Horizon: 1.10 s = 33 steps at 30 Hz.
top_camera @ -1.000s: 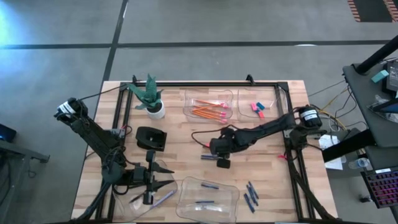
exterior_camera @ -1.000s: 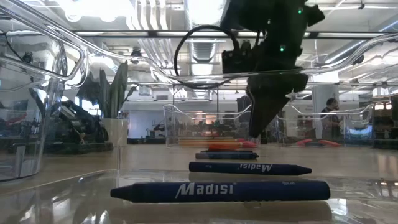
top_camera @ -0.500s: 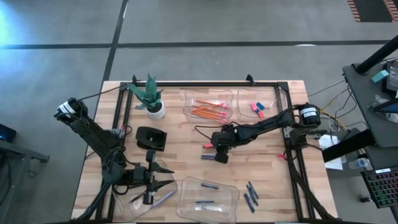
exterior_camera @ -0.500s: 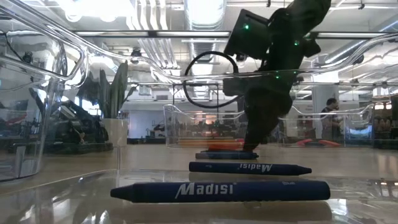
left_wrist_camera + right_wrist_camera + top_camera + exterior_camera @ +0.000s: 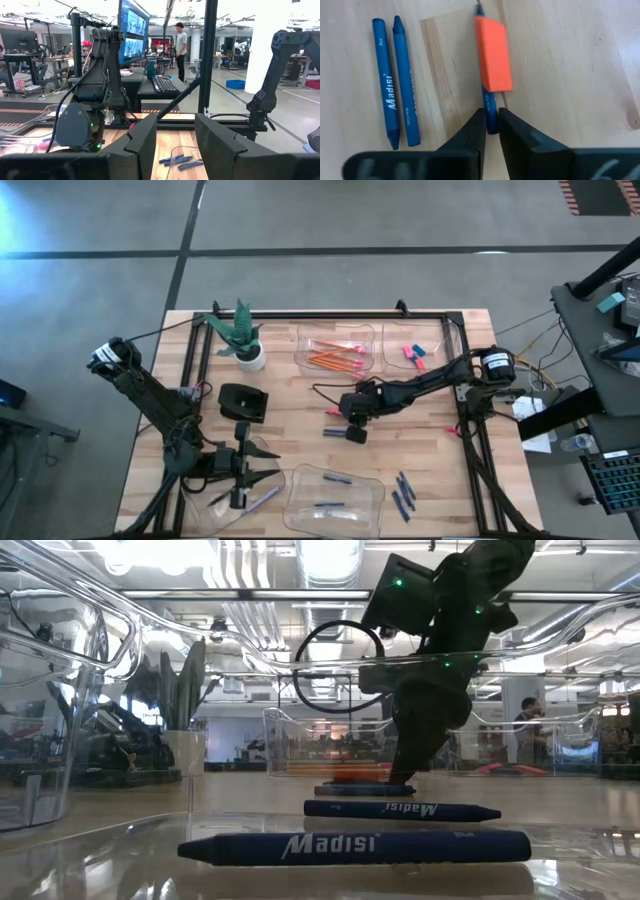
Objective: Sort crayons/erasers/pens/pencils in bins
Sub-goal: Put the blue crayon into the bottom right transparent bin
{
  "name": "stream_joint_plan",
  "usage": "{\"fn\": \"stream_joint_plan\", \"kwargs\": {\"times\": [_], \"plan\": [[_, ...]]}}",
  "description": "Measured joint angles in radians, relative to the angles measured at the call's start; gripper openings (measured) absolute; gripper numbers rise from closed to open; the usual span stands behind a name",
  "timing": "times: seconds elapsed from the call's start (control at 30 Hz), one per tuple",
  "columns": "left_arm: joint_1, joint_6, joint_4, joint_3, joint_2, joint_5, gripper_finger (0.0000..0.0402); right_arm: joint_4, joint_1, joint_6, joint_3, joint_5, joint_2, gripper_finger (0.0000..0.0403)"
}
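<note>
A dark-blue crayon [image 5: 490, 112] lies on the wooden table [image 5: 290, 445] near its middle, with an orange-red eraser [image 5: 493, 54] lying across it. The right gripper [image 5: 489, 131] is down at this crayon, its two fingers closed against the crayon's end. Two more blue crayons [image 5: 395, 82] lie side by side just beside it.

At the far edge, one clear bin [image 5: 335, 350] holds orange pencils with pink ends, and the neighbouring bin [image 5: 415, 352] holds small pink and blue erasers. At the near edge, a bin [image 5: 333, 495] holds a few blue crayons, with more crayons [image 5: 402, 493] loose on the table beside it.

The left gripper [image 5: 238, 475] waits at the near left corner, fingers apart, holding nothing, over a fourth bin [image 5: 245, 498].
</note>
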Motion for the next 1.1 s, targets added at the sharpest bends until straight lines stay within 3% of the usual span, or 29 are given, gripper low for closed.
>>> {"fn": "stream_joint_plan", "kwargs": {"times": [0.4, 0.9, 1.1], "plan": [[0.000, 0.000, 0.000, 0.000, 0.000, 0.000, 0.0121, -0.025, 0.025, -0.011, 0.037, -0.003, 0.003, 0.0029], [0.000, 0.000, -0.003, 0.000, 0.000, 0.000, 0.0121, -0.048, 0.057, -0.085, 0.248, -0.030, 0.002, 0.0029], [0.000, 0.000, -0.004, 0.000, 0.000, 0.000, 0.0121, -0.119, 0.130, -0.089, 0.364, -0.021, 0.000, 0.0028]]}}
